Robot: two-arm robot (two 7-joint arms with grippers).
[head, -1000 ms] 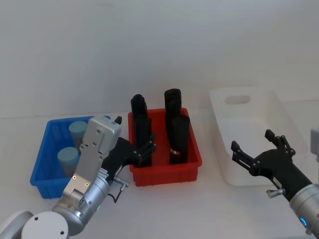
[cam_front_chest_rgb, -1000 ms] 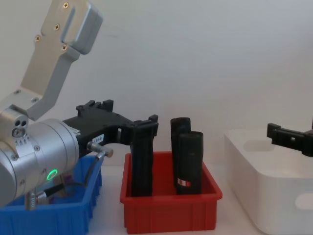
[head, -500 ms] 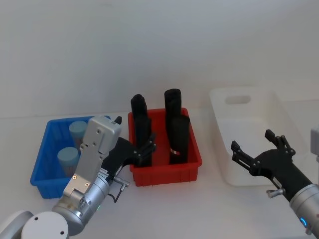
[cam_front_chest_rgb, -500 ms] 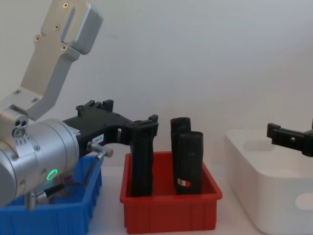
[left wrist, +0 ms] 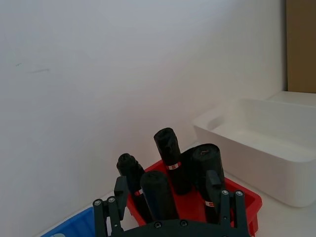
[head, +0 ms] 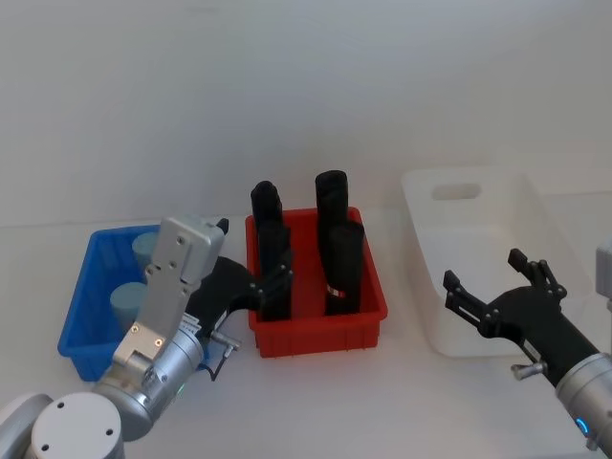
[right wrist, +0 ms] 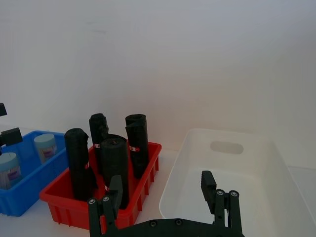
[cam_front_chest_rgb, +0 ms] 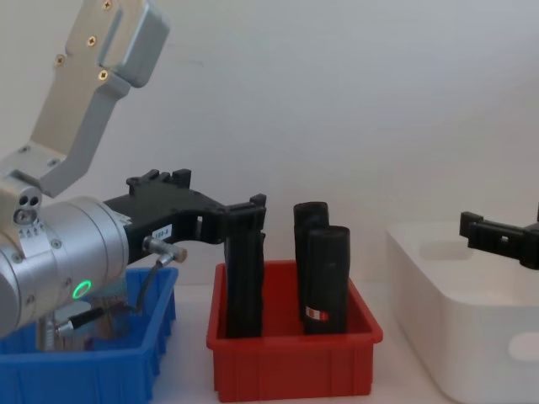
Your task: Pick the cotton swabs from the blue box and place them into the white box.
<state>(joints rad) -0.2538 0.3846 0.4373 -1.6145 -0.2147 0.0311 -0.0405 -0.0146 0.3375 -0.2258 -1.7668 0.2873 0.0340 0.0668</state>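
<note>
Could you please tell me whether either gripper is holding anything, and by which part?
Nothing is held: the left gripper and the right gripper are both open and empty.

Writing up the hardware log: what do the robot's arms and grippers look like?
Both arms are rounded silver metal; the left arm has a green light, thin cables and a screwed grey bracket, the right arm a blue light. The left gripper and right gripper are black, two-fingered.
</note>
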